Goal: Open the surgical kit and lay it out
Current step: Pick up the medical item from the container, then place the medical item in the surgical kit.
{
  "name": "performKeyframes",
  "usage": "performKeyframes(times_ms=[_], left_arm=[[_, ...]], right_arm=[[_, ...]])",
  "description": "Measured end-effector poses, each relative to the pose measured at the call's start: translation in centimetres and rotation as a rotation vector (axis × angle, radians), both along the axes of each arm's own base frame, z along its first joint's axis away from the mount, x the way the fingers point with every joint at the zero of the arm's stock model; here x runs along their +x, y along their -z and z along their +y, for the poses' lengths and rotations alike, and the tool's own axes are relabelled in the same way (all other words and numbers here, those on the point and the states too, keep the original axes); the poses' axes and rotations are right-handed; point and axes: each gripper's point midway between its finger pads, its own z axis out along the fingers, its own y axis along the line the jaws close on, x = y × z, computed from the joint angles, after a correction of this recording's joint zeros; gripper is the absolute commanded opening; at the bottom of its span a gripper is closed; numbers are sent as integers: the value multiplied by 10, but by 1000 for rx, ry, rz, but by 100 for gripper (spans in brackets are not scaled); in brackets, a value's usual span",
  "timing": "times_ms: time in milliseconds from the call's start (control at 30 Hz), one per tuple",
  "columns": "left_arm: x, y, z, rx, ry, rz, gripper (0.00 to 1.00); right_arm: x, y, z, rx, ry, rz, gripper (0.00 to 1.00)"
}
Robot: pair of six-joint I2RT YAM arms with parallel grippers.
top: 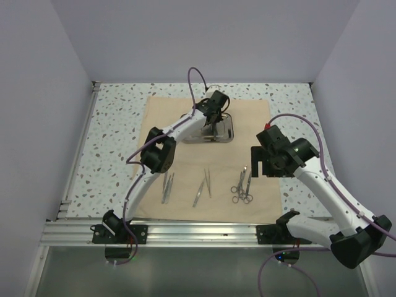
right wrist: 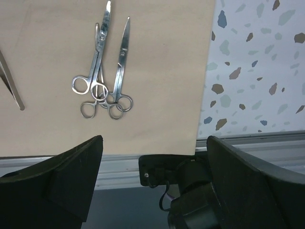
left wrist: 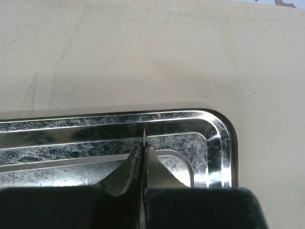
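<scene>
The beige cloth wrap (top: 185, 108) lies spread flat on the table. The shiny steel tray (top: 230, 133) stands at its far middle. My left gripper (top: 213, 120) is low over the tray. In the left wrist view the tray (left wrist: 95, 124) lies under the gripper (left wrist: 144, 145), which is shut with nothing seen in its grip. Scissors (top: 249, 179) and forceps (top: 239, 185) lie crossed at the near right; they also show in the right wrist view as scissors (right wrist: 121, 62) and forceps (right wrist: 97, 57). Tweezers (top: 167, 187) lie at the near left. My right gripper (top: 260, 162) is open and empty.
Two more slim steel tools (top: 198, 193) (top: 208, 182) lie at the near middle of the cloth. An aluminium rail (top: 198, 232) runs along the table's near edge. Speckled tabletop (top: 117, 124) surrounds the cloth. White walls stand on three sides.
</scene>
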Motion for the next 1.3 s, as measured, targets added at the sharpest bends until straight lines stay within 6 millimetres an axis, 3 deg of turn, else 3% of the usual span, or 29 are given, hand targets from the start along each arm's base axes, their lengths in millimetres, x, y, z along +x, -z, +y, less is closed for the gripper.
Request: performKeyframes(times_ms=[233,333,433,500,600,700,800,900,1000,1067,1233,1300], left_arm=[[-13,-8,14,29,24,35,0],[-26,-25,28,52,38,61,0],[-44,-59,37,36,56,57,0],[-62,-89,46,20,65,43,0],[-107,-131,59,-6,89,16,0],[-166,-149,61,-35,136,13,0],[-231,-130,56,-55,195,65,0],[-286,-77,63,-33,220,181,0],[-320,-29,85,20,183,293,0],[-329,-17,91,30,163,318,0],[-320,-28,72,-45,130,270,0],[-318,-33,62,-68,128,257,11]], right_arm=[[-4,-10,2,53,9,-47,93],[-5,-12,3,70,17,-55,93],[-5,-12,7,89,20,-56,94],[-3,-13,9,100,24,-60,94],[-1,-15,10,110,28,-73,97],[2,-19,12,121,29,-87,98],[3,-22,14,135,29,-100,98],[1,-26,15,157,28,-113,98],[-3,-32,15,184,32,-137,98],[-6,-36,14,201,36,-157,98],[-20,-43,8,243,53,-192,99],[-28,-41,5,249,63,-189,98]])
